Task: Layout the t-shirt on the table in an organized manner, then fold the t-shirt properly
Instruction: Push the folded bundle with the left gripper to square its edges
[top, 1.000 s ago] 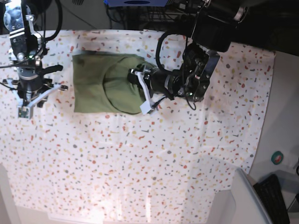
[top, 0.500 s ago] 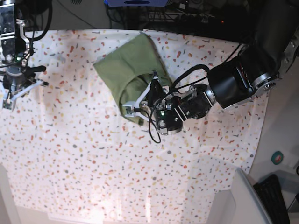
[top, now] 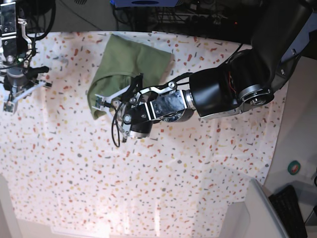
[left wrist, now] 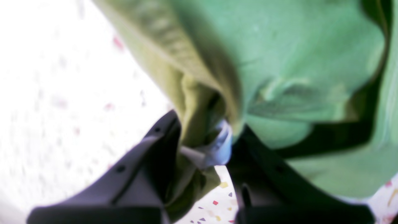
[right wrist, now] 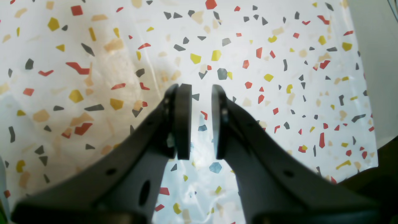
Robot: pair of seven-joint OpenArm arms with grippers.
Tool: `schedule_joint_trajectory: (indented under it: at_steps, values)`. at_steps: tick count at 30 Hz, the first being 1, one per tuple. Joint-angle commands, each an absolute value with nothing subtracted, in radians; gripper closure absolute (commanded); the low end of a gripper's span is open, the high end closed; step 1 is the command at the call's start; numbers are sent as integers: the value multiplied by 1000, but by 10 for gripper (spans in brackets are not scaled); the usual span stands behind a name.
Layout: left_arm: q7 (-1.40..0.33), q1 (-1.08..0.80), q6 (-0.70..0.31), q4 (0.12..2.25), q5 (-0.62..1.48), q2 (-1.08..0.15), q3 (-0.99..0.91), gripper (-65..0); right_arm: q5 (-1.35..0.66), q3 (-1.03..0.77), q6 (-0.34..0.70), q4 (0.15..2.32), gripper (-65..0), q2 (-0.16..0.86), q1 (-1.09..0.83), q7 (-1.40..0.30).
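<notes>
The olive-green t-shirt point(top: 130, 59) lies folded at the back of the table point(top: 163, 188), one edge pulled down and to the left. My left gripper point(top: 102, 101) is shut on that edge. In the left wrist view its fingers point(left wrist: 161, 140) pinch a wad of t-shirt point(left wrist: 292, 56) together with a small white label point(left wrist: 219, 149), just above the table point(left wrist: 62, 93). My right gripper point(top: 16, 94) hovers at the far left, apart from the shirt. Seen from the right wrist, this gripper point(right wrist: 201, 93) stands slightly open over the bare table point(right wrist: 279, 46), nothing between its pads.
A grey bin point(top: 265, 210) and a black ridged object point(top: 292, 210) sit at the lower right, off the cloth. A small green round thing point(top: 294, 167) lies on the plain surface on the right. Dark equipment and cables point(top: 198, 15) line the back edge.
My left arm has swung leftward, dragging the held edge of the t-shirt with it; the shirt is still folded but has turned. The right gripper has drawn back toward the far left corner.
</notes>
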State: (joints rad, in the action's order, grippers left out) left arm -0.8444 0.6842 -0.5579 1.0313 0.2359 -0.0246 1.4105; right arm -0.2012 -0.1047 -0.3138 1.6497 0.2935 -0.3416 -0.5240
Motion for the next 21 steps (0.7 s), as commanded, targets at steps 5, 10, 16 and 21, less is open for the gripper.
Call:
schedule_joint_trajectory:
  at_steps: [5, 10, 16, 21]
  values:
    - [-851, 711, -552, 871, 234, 51, 1403, 0, -188, -111, -315, 1666, -113, 306, -334, -504]
    - [-849, 710, -553, 786, 234, 90, 1290, 0, -188, -111, -315, 1666, -113, 306, -329, -504]
    - [-851, 710, -555, 786, 234, 91, 1241, 0, -188, -110, -315, 1666, -113, 306, -328, -504]
    - [-855, 702, -555, 789, 234, 91, 1237, 0, -188, -107, -315, 1666, -113, 306, -329, -504]
